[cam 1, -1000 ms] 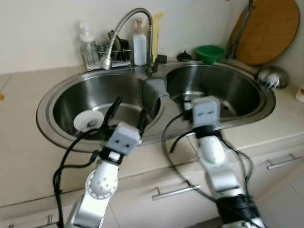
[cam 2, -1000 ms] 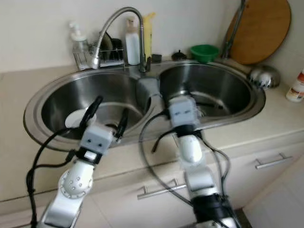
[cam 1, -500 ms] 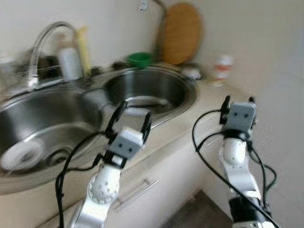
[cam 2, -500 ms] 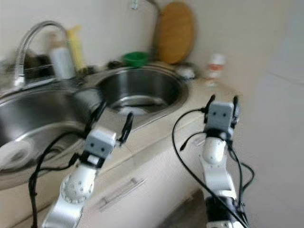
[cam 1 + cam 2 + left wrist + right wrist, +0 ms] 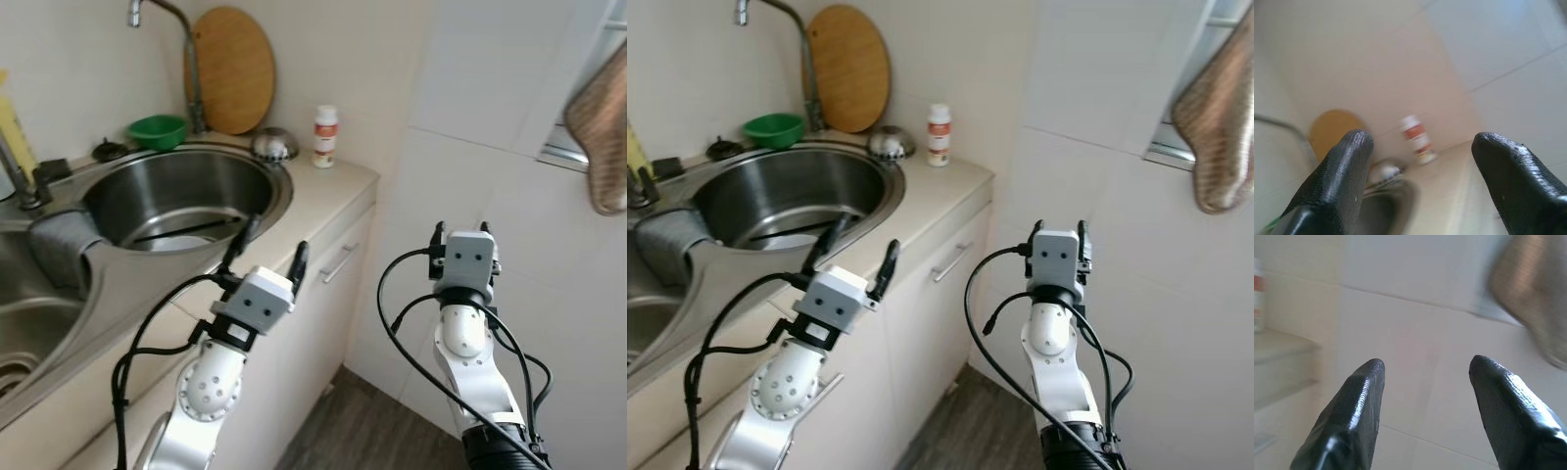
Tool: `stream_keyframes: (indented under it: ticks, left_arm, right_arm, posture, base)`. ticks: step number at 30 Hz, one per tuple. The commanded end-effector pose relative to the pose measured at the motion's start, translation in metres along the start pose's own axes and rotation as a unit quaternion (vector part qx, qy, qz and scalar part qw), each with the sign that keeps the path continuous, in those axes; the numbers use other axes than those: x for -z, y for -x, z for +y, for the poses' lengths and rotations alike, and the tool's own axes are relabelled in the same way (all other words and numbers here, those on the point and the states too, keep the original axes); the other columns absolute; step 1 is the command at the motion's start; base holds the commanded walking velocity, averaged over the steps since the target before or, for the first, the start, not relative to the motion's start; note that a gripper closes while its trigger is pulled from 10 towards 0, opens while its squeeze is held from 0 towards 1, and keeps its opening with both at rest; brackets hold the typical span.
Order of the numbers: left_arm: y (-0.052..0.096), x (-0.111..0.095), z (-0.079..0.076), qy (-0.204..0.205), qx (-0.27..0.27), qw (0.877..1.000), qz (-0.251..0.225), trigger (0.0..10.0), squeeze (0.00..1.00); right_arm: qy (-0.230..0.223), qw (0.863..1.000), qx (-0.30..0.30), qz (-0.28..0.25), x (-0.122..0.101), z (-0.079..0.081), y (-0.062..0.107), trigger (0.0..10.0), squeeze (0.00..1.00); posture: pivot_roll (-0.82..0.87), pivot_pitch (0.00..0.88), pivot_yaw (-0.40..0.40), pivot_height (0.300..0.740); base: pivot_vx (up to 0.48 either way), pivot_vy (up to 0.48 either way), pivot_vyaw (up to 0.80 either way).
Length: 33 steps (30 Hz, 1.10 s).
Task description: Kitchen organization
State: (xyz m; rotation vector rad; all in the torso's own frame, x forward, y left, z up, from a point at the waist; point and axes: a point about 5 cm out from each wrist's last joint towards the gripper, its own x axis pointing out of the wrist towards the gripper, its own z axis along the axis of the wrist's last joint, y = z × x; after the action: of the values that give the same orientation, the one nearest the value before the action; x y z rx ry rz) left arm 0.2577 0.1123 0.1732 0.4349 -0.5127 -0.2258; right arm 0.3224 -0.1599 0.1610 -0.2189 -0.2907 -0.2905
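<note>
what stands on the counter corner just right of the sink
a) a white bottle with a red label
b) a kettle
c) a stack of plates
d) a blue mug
a, a small white bottle with a red label stands upright on the counter past the rim of the sink, near the wall.

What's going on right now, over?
Left gripper open above counter edge. Right gripper open, facing tiled wall. Small bottle beside sink, untouched.

No text, brand or number can be read. The small white bottle (image 5: 324,136) at the far right end of the counter (image 5: 333,192) carries a red label, too small to make out.
</note>
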Motion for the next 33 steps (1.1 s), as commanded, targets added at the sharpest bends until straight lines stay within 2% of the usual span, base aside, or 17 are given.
stream_keyframes:
  ticks: [1, 5, 6, 7, 8, 9, 11, 13, 14, 16, 17, 19, 22, 24, 28, 31, 33]
  left_arm:
    - [0.002, 0.002, -0.009, 0.014, 0.017, 1.0, 0.008, 10.0, 0.0]
    - [0.011, 0.015, -0.019, 0.031, 0.047, 0.997, 0.043, 10.0, 0.0]
    - [0.014, 0.02, -0.022, 0.036, 0.056, 0.996, 0.054, 10.0, 0.0]
    - [0.022, 0.031, -0.03, 0.052, 0.074, 0.992, 0.088, 10.0, 0.0]
    - [0.022, 0.031, -0.03, 0.052, 0.074, 0.992, 0.088, 10.0, 0.0]
    - [0.033, 0.049, -0.036, 0.058, 0.092, 0.983, 0.145, 10.0, 0.0]
    - [0.05, 0.07, -0.044, 0.069, 0.11, 0.968, 0.217, 10.0, 0.0]
    - [0.061, 0.08, -0.049, 0.086, 0.116, 0.956, 0.255, 10.0, 0.0]
    - [0.075, 0.094, -0.052, 0.081, 0.12, 0.94, 0.308, 10.0, 0.0]
    - [0.089, 0.104, -0.052, 0.064, 0.119, 0.929, 0.345, 10.0, 0.0]
    - [0.089, 0.104, -0.052, 0.064, 0.119, 0.929, 0.345, 10.0, 0.0]
    - [0.099, 0.111, -0.049, 0.075, 0.096, 0.915, 0.384, 10.0, 0.0]
    - [0.101, 0.112, -0.048, 0.076, 0.091, 0.912, 0.392, 10.0, 0.0]
    - [0.106, 0.114, -0.048, 0.078, 0.09, 0.905, 0.409, 10.0, 0.0]
    - [0.12, 0.116, -0.052, 0.086, 0.101, 0.898, 0.42, 10.0, 0.0]
    - [0.123, 0.121, -0.052, 0.084, 0.101, 0.891, 0.434, 10.0, 0.0]
    - [0.118, 0.121, -0.053, 0.069, 0.109, 0.895, 0.428, 10.0, 0.0]
  right_arm:
    - [0.013, 0.999, 0.014, 0.028, 0.014, -0.013, 0.004, 10.0, 0.0]
    - [0.02, 0.999, -0.005, 0.044, 0.021, -0.011, 0.009, 10.0, 0.0]
    - [0.022, 0.998, -0.016, 0.05, 0.023, -0.009, 0.01, 10.0, 0.0]
    - [0.031, 0.996, -0.046, 0.064, 0.029, -0.003, 0.014, 10.0, 0.0]
    - [0.031, 0.996, -0.046, 0.064, 0.029, -0.003, 0.014, 10.0, 0.0]
    - [0.058, 0.989, -0.096, 0.092, 0.04, 0.008, 0.02, 10.0, 0.0]
    - [0.091, 0.975, -0.148, 0.136, 0.058, 0.015, 0.031, 10.0, 0.0]
    - [0.11, 0.965, -0.171, 0.166, 0.07, 0.015, 0.039, 10.0, 0.0]
    - [0.161, 0.935, -0.243, 0.2, 0.087, 0.023, 0.055, 10.0, 0.0]
    - [0.187, 0.917, -0.276, 0.221, 0.1, 0.021, 0.071, 10.0, 0.0]
    - [0.187, 0.917, -0.276, 0.221, 0.1, 0.021, 0.071, 10.0, 0.0]
    - [0.175, 0.907, -0.294, 0.245, 0.109, 0.014, 0.085, 10.0, 0.0]
    - [0.176, 0.902, -0.303, 0.252, 0.112, 0.013, 0.089, 10.0, 0.0]
    - [0.183, 0.891, -0.322, 0.261, 0.114, 0.01, 0.095, 10.0, 0.0]
    - [0.211, 0.882, -0.339, 0.25, 0.121, 0.002, 0.106, 10.0, 0.0]
    - [0.221, 0.885, -0.333, 0.238, 0.12, 0.0, 0.106, 10.0, 0.0]
    - [0.221, 0.889, -0.331, 0.228, 0.118, 0.001, 0.106, 10.0, 0.0]
  posture:
    - [-0.02, 0.0, 0.004, 0.74]
    - [-0.02, 0.0, 0.004, 0.74]
    - [-0.02, 0.0, 0.006, 0.74]
    - [-0.02, 0.0, 0.008, 0.74]
    - [-0.02, 0.0, 0.008, 0.74]
    - [-0.03, 0.0, 0.009, 0.74]
    - [-0.03, 0.0, 0.01, 0.74]
    - [-0.03, 0.0, 0.008, 0.74]
    - [-0.03, 0.0, 0.009, 0.74]
    - [-0.03, 0.0, 0.007, 0.74]
    - [-0.03, 0.0, 0.007, 0.74]
    - [-0.03, 0.0, 0.006, 0.74]
    - [-0.03, 0.0, 0.006, 0.74]
    - [-0.03, 0.0, 0.006, 0.74]
    - [-0.03, 0.0, 0.009, 0.74]
    - [-0.04, 0.0, 0.009, 0.74]
    - [-0.04, 0.0, 0.011, 0.74]
  base:
    - [0.0, 0.0, -0.8]
    - [0.0, 0.0, -0.8]
    - [0.0, 0.0, -0.8]
    - [0.0, 0.0, -0.8]
    - [0.0, 0.0, -0.8]
    - [0.0, 0.0, -0.79]
    - [0.0, 0.0, -0.39]
    - [0.0, 0.0, 0.0]
    - [0.0, 0.0, 0.0]
    - [0.0, 0.0, 0.0]
    - [0.0, 0.0, 0.0]
    - [0.0, 0.0, 0.0]
    - [0.0, 0.0, 0.0]
    - [0.0, 0.0, 0.0]
    - [0.0, 0.0, 0.0]
    - [0.0, 0.0, 0.0]
    - [0.0, 0.0, 0.0]
